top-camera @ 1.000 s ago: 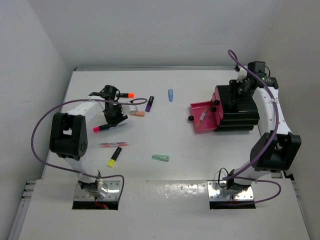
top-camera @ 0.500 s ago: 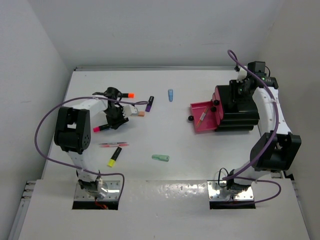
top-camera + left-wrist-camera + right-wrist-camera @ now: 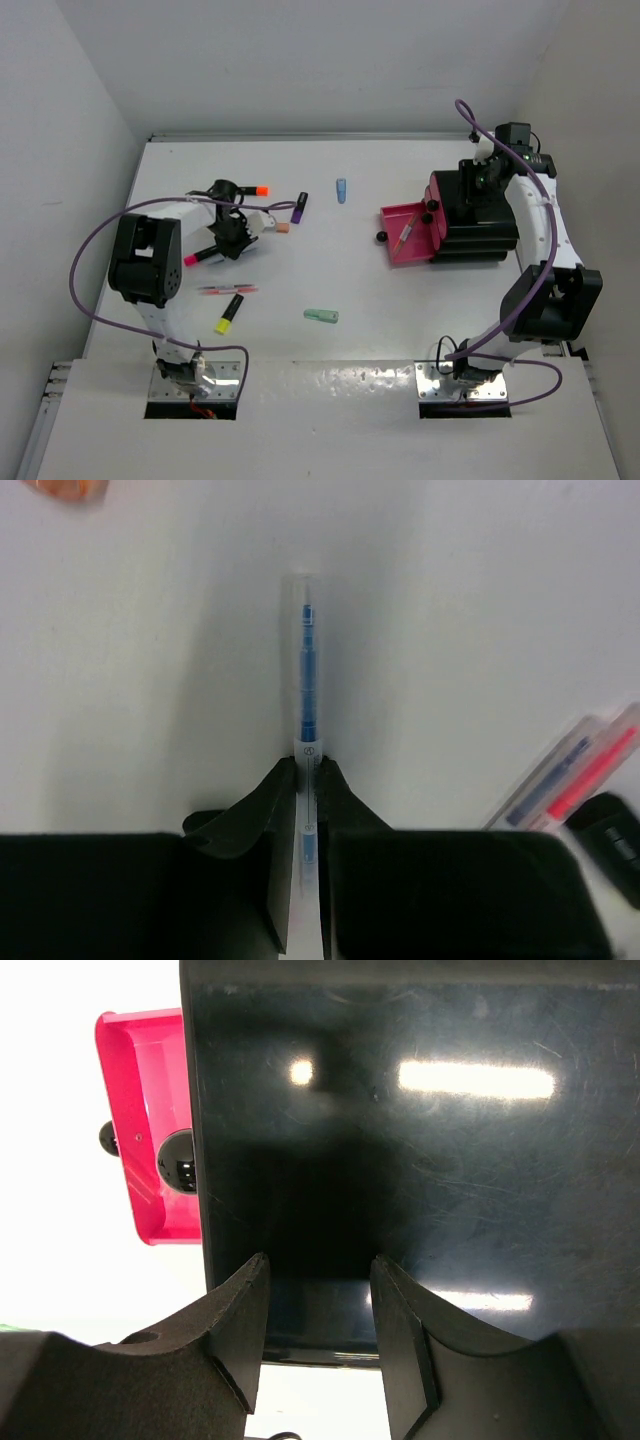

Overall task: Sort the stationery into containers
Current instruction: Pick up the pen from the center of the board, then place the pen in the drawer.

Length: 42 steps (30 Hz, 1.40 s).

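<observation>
Jutting left from the black box [image 3: 480, 215], one magenta drawer [image 3: 392, 214] stands pulled out, with a single thin pen [image 3: 405, 235] lying in it. The right gripper [image 3: 318, 1290] hovers over the box top, its jaws apart with nothing between them. Well away on the left of the table [image 3: 400, 330], the left gripper [image 3: 308, 770] is pinched tight on a blue pen [image 3: 307, 670], with highlighters [image 3: 229, 313] scattered nearby.
</observation>
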### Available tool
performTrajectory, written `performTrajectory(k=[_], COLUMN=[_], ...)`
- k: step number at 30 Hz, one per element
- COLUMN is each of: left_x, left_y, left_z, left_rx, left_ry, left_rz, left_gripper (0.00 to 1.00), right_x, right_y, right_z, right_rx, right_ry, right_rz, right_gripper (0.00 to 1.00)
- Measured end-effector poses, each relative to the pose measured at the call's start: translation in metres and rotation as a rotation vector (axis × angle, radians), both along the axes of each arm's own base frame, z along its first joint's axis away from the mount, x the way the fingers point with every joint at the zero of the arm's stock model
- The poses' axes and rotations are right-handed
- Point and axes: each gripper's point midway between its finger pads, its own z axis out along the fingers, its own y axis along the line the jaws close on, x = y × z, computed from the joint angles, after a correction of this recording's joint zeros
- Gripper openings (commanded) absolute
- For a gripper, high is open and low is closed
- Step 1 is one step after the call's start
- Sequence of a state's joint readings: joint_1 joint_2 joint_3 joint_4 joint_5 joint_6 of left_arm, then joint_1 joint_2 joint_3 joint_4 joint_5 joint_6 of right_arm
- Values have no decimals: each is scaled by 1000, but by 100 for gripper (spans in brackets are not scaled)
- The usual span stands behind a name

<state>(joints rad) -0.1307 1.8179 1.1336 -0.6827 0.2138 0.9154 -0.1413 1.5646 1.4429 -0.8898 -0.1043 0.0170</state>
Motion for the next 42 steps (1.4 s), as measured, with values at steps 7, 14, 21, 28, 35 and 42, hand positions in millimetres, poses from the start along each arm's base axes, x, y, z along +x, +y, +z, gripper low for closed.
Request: performTrajectory(k=[7, 14, 21, 28, 35, 42], left_x=[13, 49, 15, 22, 52, 60], left_y=[-107, -272, -382, -436, -459, -469], left_z=[49, 195, 175, 143, 144, 128], left_rx=[-243, -704, -851, -897, -997, -1016], left_ry=[-7, -133, 21, 88, 27, 36], left_rz=[32, 50, 184, 322, 360, 377], left_gripper=[0, 0, 0, 0, 0, 0], right_x=[0, 0, 0, 1, 3, 4], right_y=[0, 0, 2, 3, 5, 2], right_z=[0, 0, 0, 1, 0, 1], right_rx=[-3, 0, 11, 31, 54, 58], right_ry=[0, 0, -1, -4, -13, -19], right_rz=[5, 7, 4, -14, -30, -37], right_gripper=[45, 45, 45, 45, 45, 45])
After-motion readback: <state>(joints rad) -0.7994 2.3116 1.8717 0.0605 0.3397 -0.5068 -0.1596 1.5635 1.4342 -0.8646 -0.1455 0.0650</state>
